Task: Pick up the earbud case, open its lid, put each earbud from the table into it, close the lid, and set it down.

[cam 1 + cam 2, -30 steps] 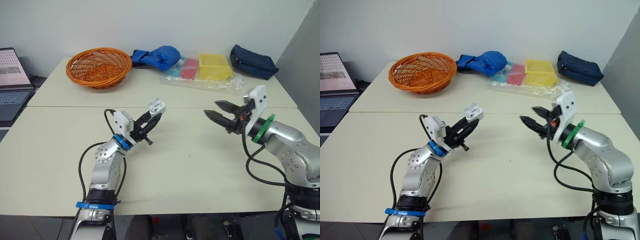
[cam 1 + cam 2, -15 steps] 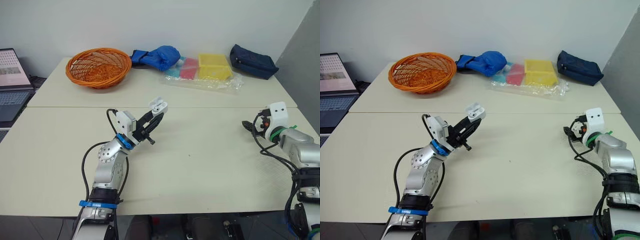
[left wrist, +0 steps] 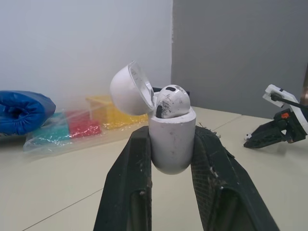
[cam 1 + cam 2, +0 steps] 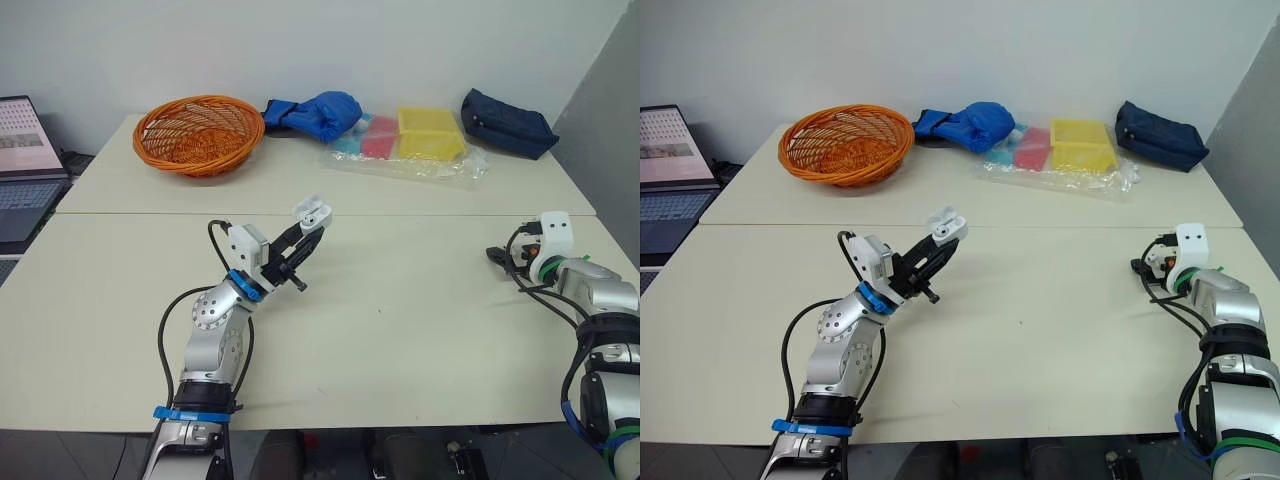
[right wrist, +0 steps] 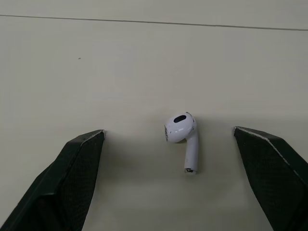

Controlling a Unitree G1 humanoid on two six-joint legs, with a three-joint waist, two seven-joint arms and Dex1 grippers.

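White on white: the glossy white plastic earbud case (image 3: 172, 144) is peppered with dark scuffs, and the white earbud seated in it (image 3: 169, 101) carries grey-black smudges. The left gripper (image 3: 172, 134) has plain black fingers (image 3: 126, 192). The right gripper (image 5: 168, 129) has black fingers (image 5: 72, 178) too, these with a fine mesh texture and pale edges. The loose white earbud on the table (image 5: 185, 139) has dark smudges too, with one black oval grille. The flat pale cream table (image 4: 420, 330) has no pattern. There's a bright orange woven wicker basket (image 4: 197, 133), a vivid blue padded glove (image 4: 325, 112) and a yellow plastic box (image 4: 430, 133). A red pack (image 4: 378, 138) and a teal pack (image 4: 347, 144) show through a clear plastic bag (image 4: 450, 165). Last, a dark navy fabric pouch (image 4: 505, 123).
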